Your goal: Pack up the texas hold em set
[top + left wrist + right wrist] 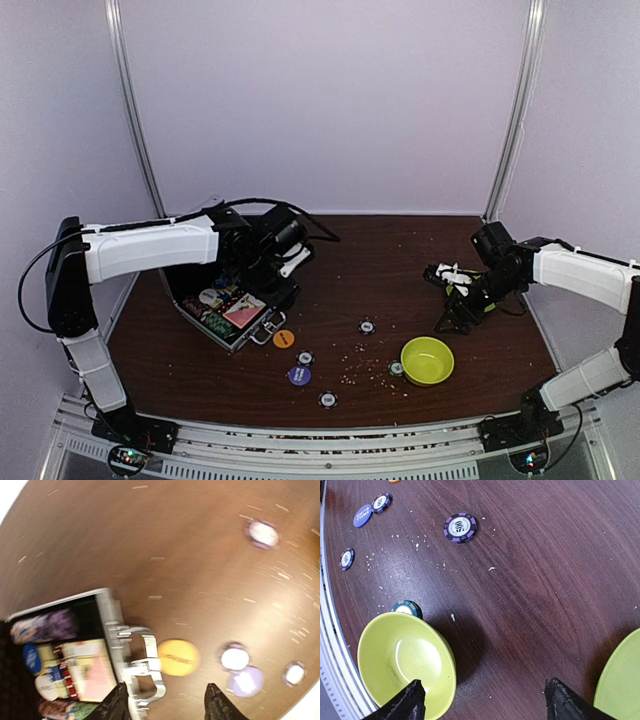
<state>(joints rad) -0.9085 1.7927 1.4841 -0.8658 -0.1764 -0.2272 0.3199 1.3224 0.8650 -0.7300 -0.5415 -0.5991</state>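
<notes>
Three pale walls [330, 100] enclose a crumb-strewn wooden table [400, 260].

Brown table [400, 255] carries case [108, 611], scattered chips [367, 327], green bowl [427, 361].

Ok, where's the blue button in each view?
Top external: blue button at low centre, near the table's front edge.
Left wrist: bottom right, blurred and pale.
Right wrist: top left corner.
Shared landmark: the striped chip right beside it in all three views.
</notes>
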